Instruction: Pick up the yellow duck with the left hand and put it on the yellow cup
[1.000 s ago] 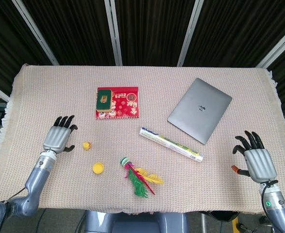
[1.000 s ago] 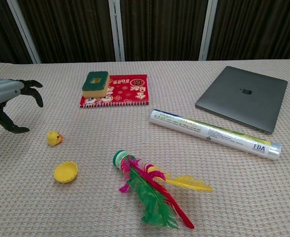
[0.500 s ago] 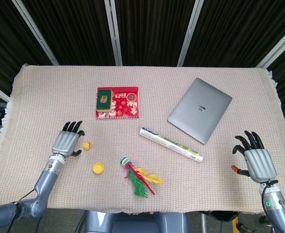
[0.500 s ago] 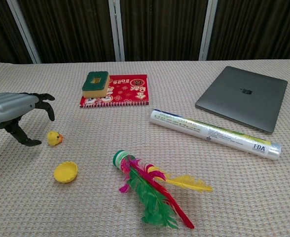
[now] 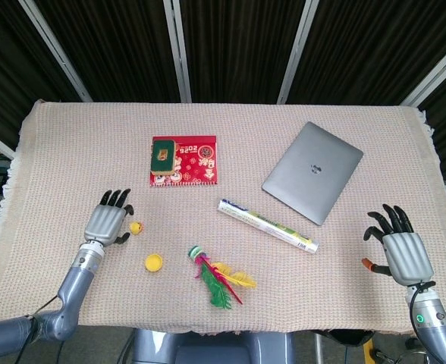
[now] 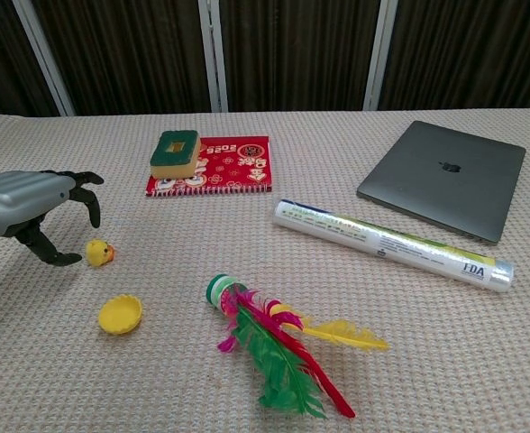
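The small yellow duck [image 5: 136,227] [image 6: 99,253] sits on the woven tablecloth. Just left of it hovers my left hand [image 5: 105,223] [image 6: 32,207], fingers apart and curved over the duck's side, thumb close to it; I cannot tell whether it touches. The yellow cup [image 5: 154,262] [image 6: 121,315] lies on the cloth a little nearer and to the right of the duck. My right hand [image 5: 403,252] hovers open at the table's right front edge, seen only in the head view.
A red booklet [image 5: 186,161] with a green and yellow sponge [image 5: 162,155] lies behind the duck. A feather shuttlecock [image 5: 217,277], a rolled tube [image 5: 268,226] and a grey laptop [image 5: 312,171] lie to the right.
My left hand has moved right toward the duck, from well left of it to right beside it. The duck, the cup and the right hand have not moved.
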Action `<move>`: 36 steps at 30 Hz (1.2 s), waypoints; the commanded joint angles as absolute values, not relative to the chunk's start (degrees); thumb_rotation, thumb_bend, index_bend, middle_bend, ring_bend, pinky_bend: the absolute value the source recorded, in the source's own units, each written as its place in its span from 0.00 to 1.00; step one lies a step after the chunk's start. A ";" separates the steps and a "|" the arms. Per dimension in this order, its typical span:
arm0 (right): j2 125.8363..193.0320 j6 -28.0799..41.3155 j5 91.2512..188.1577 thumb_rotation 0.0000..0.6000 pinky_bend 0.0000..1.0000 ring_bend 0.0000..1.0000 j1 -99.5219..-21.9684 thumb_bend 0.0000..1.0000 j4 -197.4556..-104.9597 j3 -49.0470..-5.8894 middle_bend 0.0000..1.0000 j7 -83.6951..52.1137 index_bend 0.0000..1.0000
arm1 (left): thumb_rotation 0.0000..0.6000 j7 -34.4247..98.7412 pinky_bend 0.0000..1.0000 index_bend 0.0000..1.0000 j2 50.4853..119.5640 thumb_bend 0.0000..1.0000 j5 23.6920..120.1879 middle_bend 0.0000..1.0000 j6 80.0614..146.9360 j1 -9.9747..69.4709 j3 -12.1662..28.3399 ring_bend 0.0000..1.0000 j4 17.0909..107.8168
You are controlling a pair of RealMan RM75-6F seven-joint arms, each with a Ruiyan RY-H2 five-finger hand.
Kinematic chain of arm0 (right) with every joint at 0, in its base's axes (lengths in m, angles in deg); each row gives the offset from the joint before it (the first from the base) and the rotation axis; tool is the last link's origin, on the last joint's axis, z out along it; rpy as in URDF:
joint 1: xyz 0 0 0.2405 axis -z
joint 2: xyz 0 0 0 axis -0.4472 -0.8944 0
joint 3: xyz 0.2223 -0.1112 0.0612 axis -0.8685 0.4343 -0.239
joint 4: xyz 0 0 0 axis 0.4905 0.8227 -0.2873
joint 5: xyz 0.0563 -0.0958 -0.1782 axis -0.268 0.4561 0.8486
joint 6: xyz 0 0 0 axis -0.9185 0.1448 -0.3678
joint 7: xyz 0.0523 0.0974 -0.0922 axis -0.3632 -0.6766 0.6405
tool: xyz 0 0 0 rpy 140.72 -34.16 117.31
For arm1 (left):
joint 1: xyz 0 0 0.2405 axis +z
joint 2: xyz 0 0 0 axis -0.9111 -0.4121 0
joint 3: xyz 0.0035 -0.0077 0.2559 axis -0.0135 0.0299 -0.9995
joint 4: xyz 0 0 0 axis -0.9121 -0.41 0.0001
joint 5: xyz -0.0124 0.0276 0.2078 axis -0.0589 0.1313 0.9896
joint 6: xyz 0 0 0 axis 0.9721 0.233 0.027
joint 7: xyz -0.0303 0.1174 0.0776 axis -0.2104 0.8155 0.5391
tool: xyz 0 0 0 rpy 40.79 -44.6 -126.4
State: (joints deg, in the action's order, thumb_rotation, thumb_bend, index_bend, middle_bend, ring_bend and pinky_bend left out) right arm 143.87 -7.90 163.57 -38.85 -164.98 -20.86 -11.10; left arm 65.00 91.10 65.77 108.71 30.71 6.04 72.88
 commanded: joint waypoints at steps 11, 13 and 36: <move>143.86 -7.93 163.57 1.00 0.00 0.00 -38.84 0.00 -164.98 -20.87 0.18 -11.18 0.49 | 1.00 65.00 0.00 0.39 92.13 0.28 65.59 0.00 108.50 30.44 5.61 0.00 72.59; 143.86 -7.92 163.53 1.00 0.00 0.00 -38.84 0.00 -165.01 -20.89 0.18 -11.27 0.49 | 1.00 65.10 0.00 0.39 92.42 0.28 65.68 0.00 108.42 30.34 5.47 0.00 72.44; 143.88 -8.14 163.64 1.00 0.00 0.00 -38.76 0.00 -164.98 -20.87 0.17 -11.41 0.49 | 1.00 66.18 0.00 0.42 93.04 0.29 64.87 0.00 108.55 29.75 5.42 0.00 71.88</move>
